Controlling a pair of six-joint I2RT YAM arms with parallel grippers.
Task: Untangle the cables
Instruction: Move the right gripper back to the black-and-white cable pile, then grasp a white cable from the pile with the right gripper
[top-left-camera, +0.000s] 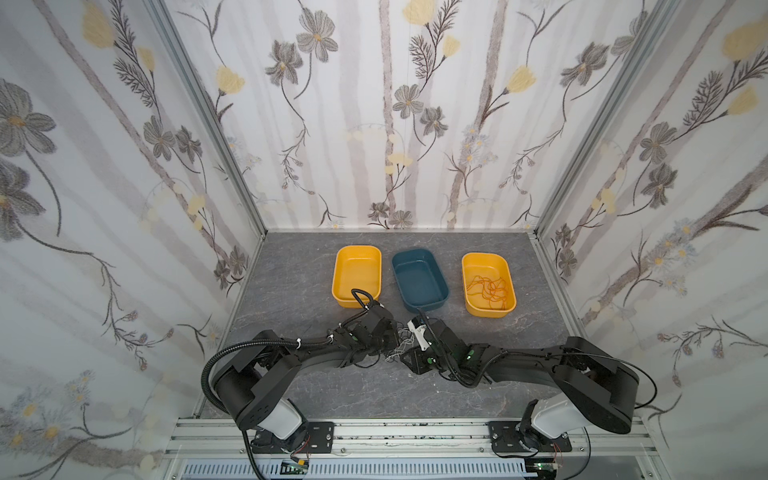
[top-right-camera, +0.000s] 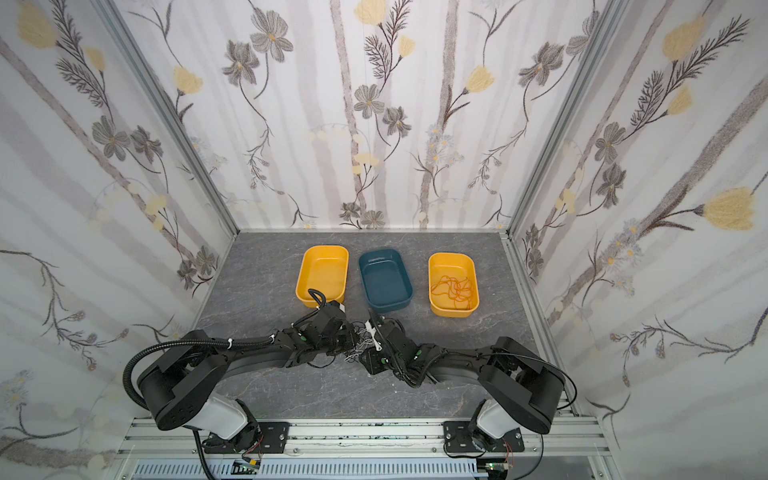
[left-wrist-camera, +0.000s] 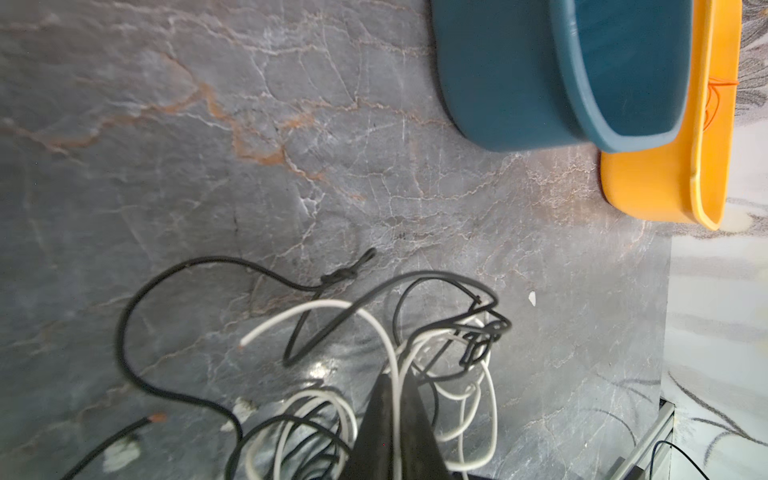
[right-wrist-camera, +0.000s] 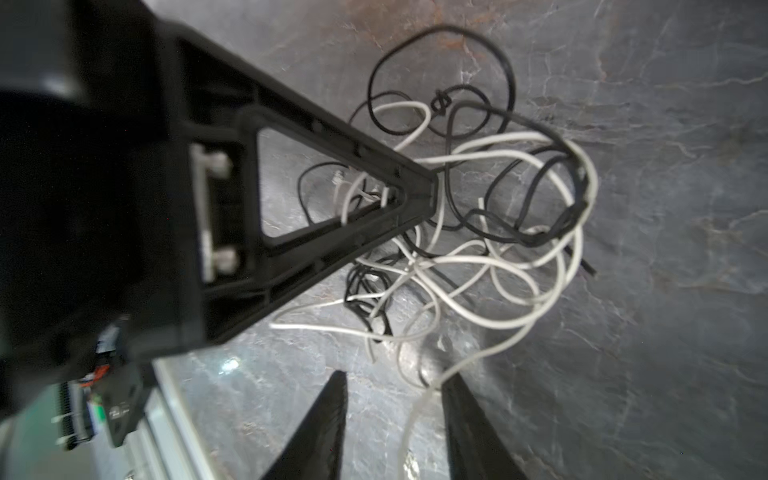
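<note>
Grey marbled table (top-left-camera: 291, 286) fills the lower half of both top views. Three trays stand in a row across mid-frame: left-hand yellow tray (top-left-camera: 356, 272), blue tray (top-left-camera: 419, 282), right-hand yellow tray (top-left-camera: 484, 257).

Orange cable (top-left-camera: 488, 289): loosely coiled inside the right-hand yellow tray, well apart from the other two.

White cable (left-wrist-camera: 316, 305) and black cable (left-wrist-camera: 208, 259): looped through each other in one tangle (top-left-camera: 397, 349) on the bare table. It lies at lower centre of both top views, below the blue tray, between the two arm tips. The black cable carries a small knot (right-wrist-camera: 440, 102). One white end (left-wrist-camera: 243, 343) lies free at the edge of the heap.

Left gripper (left-wrist-camera: 392, 376): clenched, with a white strand pinched between the jaws, at bottom centre of the left wrist view. Its tip also shows mid-frame in the right wrist view, set in the tangle.

Right gripper (right-wrist-camera: 392, 380): released, jaws standing apart at the bottom of the right wrist view, nothing grasped. A white strand runs down between them, close along one finger (right-wrist-camera: 461, 415). Cannot tell whether strand and finger touch.
</note>
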